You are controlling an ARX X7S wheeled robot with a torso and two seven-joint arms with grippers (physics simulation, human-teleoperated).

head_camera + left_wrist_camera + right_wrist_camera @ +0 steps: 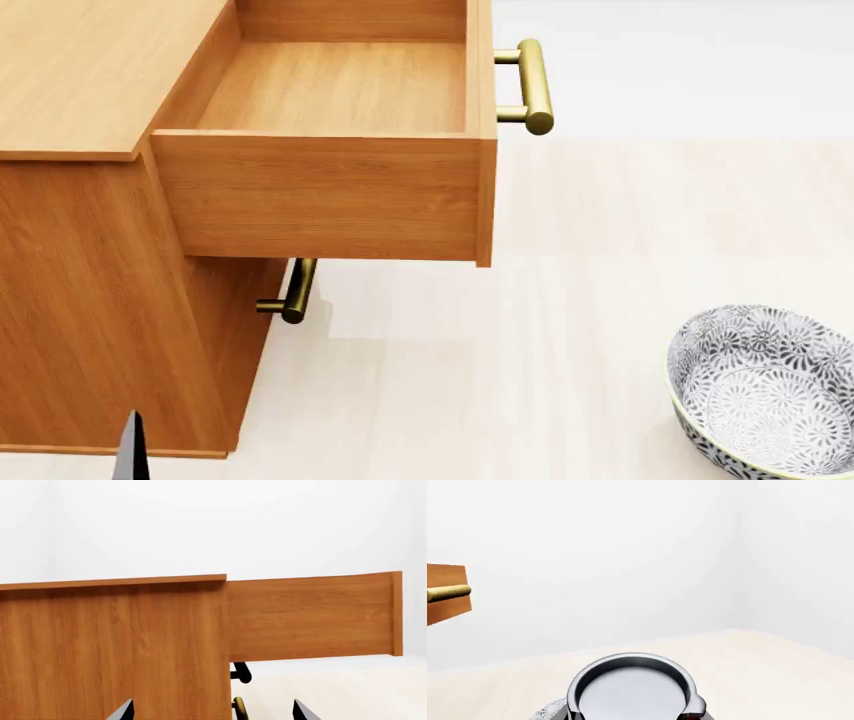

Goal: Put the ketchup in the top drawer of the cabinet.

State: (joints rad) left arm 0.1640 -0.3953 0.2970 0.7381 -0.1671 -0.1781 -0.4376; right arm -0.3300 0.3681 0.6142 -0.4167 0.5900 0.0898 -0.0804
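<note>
Top drawer (334, 100) pulled out, empty, ready for drop. Ketchup (632, 690) gripped in my right end effector, lid up, right of cabinet (80, 80). Left end effector (212, 711) spread, idle.

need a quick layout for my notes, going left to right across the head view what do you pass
cabinet → lower drawer handle → open top drawer → top drawer handle → patterned bowl. The ketchup does not show in this view.
</note>
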